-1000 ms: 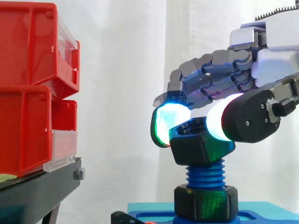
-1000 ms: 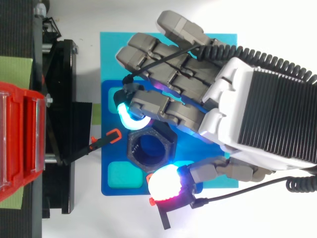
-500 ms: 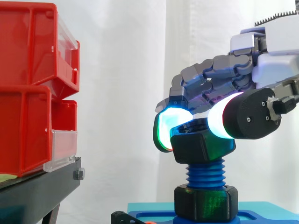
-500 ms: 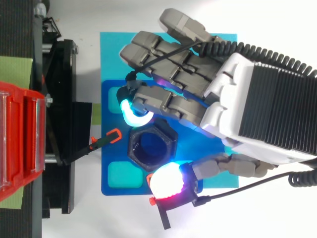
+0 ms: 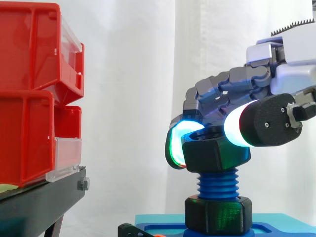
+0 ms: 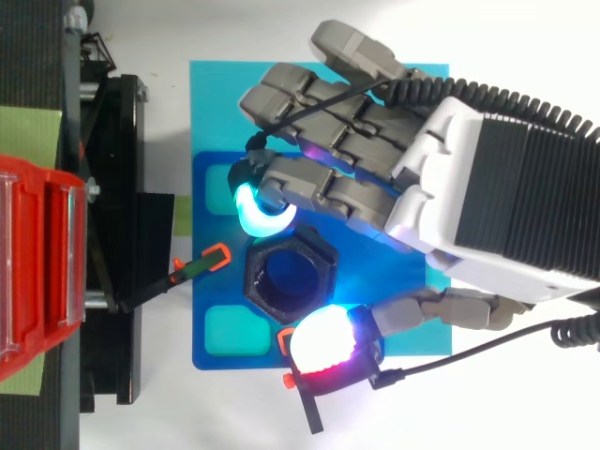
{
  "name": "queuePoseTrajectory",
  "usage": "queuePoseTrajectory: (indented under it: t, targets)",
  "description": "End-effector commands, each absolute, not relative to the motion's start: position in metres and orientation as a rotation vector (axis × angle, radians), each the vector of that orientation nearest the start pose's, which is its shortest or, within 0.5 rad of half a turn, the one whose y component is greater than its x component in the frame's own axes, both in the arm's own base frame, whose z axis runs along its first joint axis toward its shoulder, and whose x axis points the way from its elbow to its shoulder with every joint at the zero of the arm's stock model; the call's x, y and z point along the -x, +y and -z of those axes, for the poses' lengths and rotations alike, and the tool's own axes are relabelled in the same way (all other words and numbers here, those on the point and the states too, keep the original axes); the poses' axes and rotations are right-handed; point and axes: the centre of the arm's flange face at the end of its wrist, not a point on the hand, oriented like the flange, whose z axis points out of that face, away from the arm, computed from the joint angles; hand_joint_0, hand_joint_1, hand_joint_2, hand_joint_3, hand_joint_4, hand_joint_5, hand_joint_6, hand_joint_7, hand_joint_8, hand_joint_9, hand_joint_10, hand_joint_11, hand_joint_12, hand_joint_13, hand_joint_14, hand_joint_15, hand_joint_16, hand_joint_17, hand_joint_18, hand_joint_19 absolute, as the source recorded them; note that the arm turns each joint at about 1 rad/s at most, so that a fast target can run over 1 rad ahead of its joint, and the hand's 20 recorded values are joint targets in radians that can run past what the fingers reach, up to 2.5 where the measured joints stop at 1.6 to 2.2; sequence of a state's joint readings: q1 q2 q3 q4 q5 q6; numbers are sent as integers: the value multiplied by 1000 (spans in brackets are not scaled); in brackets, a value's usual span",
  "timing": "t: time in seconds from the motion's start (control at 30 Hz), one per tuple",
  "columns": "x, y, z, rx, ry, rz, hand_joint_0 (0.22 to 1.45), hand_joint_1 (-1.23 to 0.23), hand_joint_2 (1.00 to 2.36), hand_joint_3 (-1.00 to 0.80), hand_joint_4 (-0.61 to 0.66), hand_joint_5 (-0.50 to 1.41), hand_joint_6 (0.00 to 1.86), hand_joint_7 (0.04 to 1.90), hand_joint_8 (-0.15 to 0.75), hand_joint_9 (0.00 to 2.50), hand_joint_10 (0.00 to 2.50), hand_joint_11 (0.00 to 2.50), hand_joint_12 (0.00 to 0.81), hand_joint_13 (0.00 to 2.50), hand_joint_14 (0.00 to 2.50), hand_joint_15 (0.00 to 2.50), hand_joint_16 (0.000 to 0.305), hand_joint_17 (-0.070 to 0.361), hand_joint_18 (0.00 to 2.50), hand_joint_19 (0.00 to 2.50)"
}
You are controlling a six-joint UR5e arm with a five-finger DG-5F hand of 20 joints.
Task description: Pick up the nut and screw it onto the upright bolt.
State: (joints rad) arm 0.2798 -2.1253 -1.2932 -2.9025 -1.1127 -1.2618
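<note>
Side view: hand (image 5: 232,90) curled, pinching the black nut (image 5: 213,154) from both sides; nut sits atop the blue bolt (image 5: 217,183).

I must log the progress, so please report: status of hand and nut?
Hand shut on black hexagonal nut. Nut on top of upright blue threaded bolt. Second black nut at bolt's base, apart.

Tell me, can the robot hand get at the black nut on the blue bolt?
Yes, it seems so: the hand's glowing pads sit against opposite sides of the nut atop the bolt, with nothing between.
</note>
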Motion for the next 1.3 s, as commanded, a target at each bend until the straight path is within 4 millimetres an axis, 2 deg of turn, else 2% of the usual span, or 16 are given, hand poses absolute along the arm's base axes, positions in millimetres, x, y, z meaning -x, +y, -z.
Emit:
queuePoseTrajectory:
  t: [0.0,0.8,1.27]
  targets:
    - [-708,18,-314,-384,1568,-94,551,-664,1000,-500,243,-162,502,1189,255,250,0,0,315,130,0,0,41,92,0,0]
    - [-703,12,-330,-386,1608,-71,552,-658,1000,-500,235,-161,502,1191,257,255,0,0,313,139,0,0,41,92,0,0]
    - [-710,11,-337,-375,1550,-78,552,-657,1000,-500,237,-160,502,1182,257,256,0,0,313,142,0,0,41,92,0,0]
